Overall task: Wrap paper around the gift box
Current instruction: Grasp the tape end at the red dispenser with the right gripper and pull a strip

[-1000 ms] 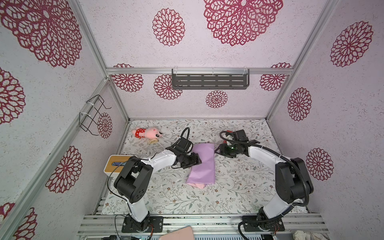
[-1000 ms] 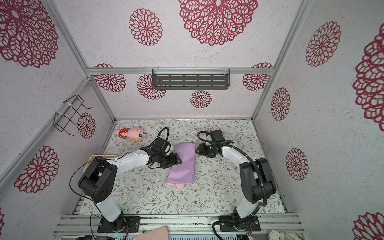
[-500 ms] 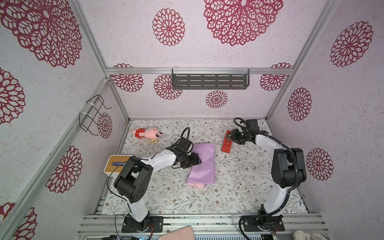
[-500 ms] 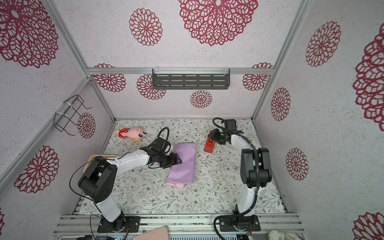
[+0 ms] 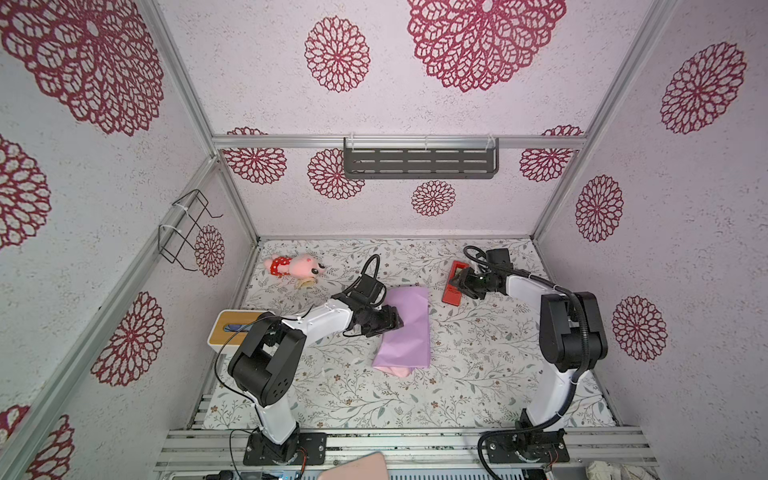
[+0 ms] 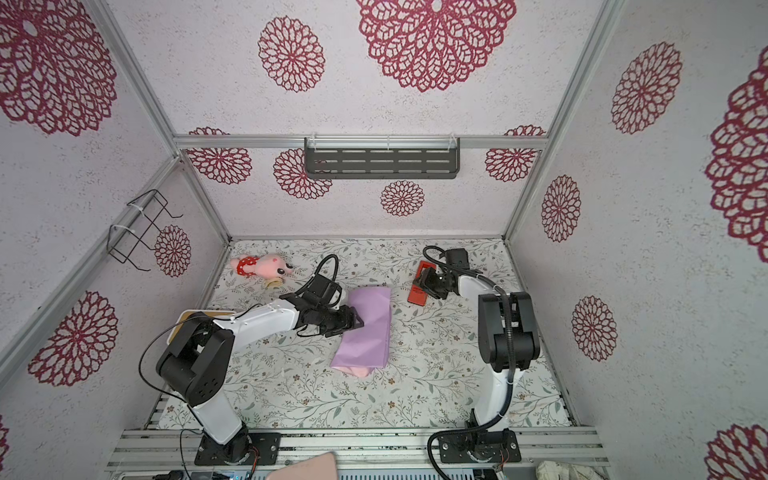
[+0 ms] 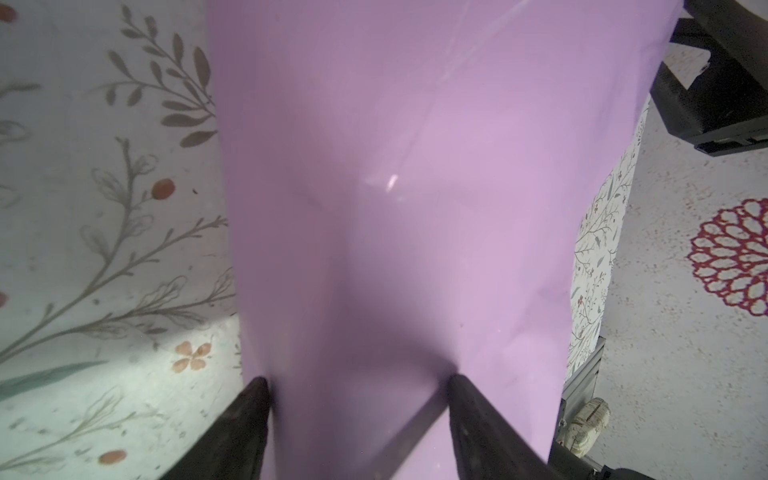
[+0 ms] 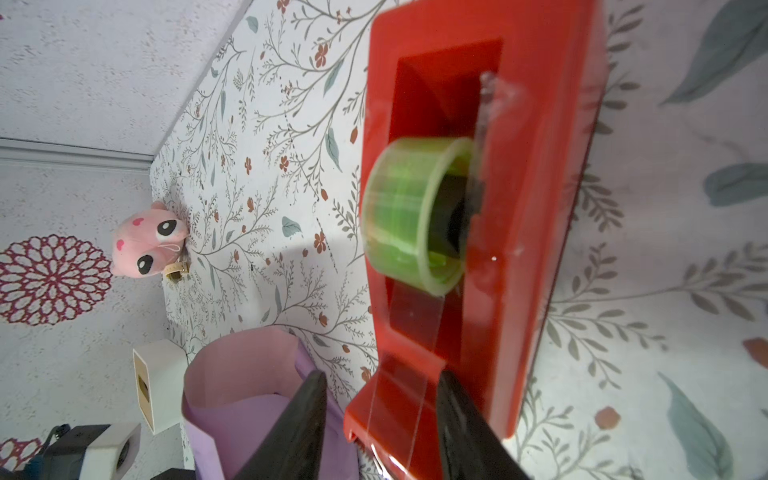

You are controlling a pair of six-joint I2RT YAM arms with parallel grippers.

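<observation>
Left gripper (image 5: 392,322): jaws spread wide, the tips gripping the lilac paper (image 5: 405,328) bundle from both sides. It reads as a steadying grip. The paper lies as a long folded bundle directly under and ahead of this gripper. The gift box is not visible, presumably inside the fold between the tips.

Right gripper (image 5: 459,282): well apart from the bundle, poised over the red tape dispenser (image 5: 451,296). Jaws are apart, straddling the clear strip at the cutter end, with nothing pinched yet.

Step in hand, by my reading: fetching tape to fix the seam. To do it well:
- Close on the free tape end just ahead of the teeth.
- Draw along the dispenser's length, then tear down across the cutter.
- The dispenser may slide on the surface, so pull gently.
- The left gripper must grip firmly meanwhile, or the fold could spring open.

Views:
- Only the right wrist shows the green tape roll (image 8: 411,216) and the bundle's open mouth, pink inside.
- Only the left wrist shows the tips meeting the paper.
- Only the top views show the spacing of the two arms.
</observation>
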